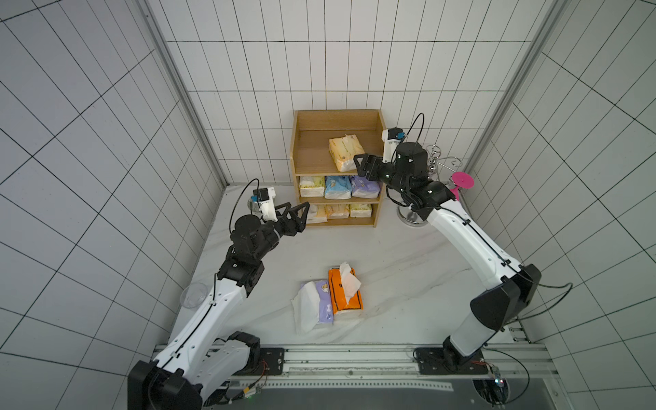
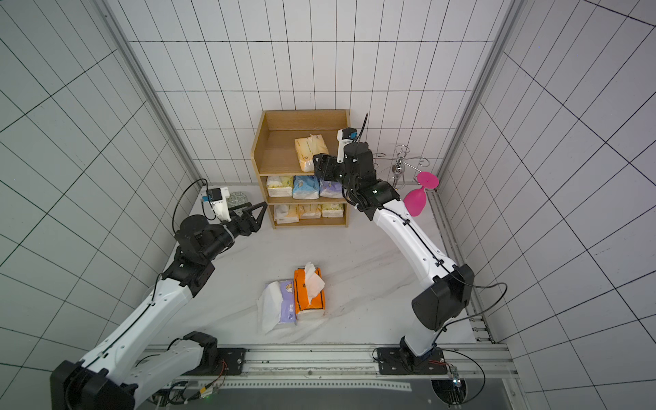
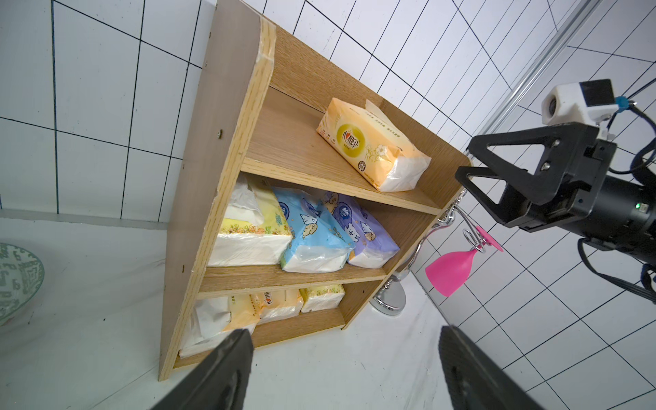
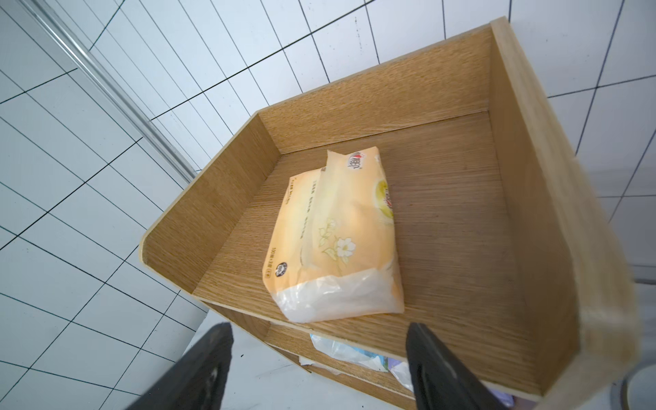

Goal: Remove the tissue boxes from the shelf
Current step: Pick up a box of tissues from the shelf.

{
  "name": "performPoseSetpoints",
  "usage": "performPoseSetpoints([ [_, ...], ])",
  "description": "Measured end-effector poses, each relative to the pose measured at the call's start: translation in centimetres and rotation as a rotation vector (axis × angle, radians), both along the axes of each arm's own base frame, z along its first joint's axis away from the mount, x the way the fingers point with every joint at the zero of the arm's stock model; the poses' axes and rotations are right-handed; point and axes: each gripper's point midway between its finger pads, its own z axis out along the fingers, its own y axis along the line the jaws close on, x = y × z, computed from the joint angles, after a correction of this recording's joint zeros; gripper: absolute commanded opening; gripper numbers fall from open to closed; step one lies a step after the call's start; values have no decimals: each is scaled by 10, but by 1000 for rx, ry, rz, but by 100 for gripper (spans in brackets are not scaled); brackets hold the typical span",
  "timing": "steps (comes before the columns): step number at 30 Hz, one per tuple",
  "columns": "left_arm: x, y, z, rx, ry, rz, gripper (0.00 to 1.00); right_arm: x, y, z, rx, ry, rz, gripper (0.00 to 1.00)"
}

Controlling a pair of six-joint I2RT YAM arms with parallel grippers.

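Pack [image 1: 346, 154] lengthwise front-to-back, slightly skewed

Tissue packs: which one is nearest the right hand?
The peach pack alone on the top tier of the shelf, just ahead of the open right hand; the others sit on lower tiers or the table.

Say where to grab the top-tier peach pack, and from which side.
I'd pinch the peach pack across its narrow width near its clear-wrapped end, from the open front of the shelf, where the right gripper stands open. It lies flat, that end frontward; panels wall the rest.
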Motion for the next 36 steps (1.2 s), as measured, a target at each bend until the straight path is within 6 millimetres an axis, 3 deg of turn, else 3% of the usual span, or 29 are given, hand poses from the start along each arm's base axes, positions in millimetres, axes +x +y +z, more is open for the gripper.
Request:
performPoseSetpoints([
  [13,-2,-3,-16,28,33,-12,87,30,19,-43,-38,44,15,84],
  [21,2,-4,-22,55,36,-16,88,29,33,-28,15,-20,68,80],
  [25,2,-6,-25,66,38,-23,88,17,36,-33,9,-27,91,80],
  [36,4,-8,-29,71,47,-32,88,14,26,-16,-25,-75,83,79],
])
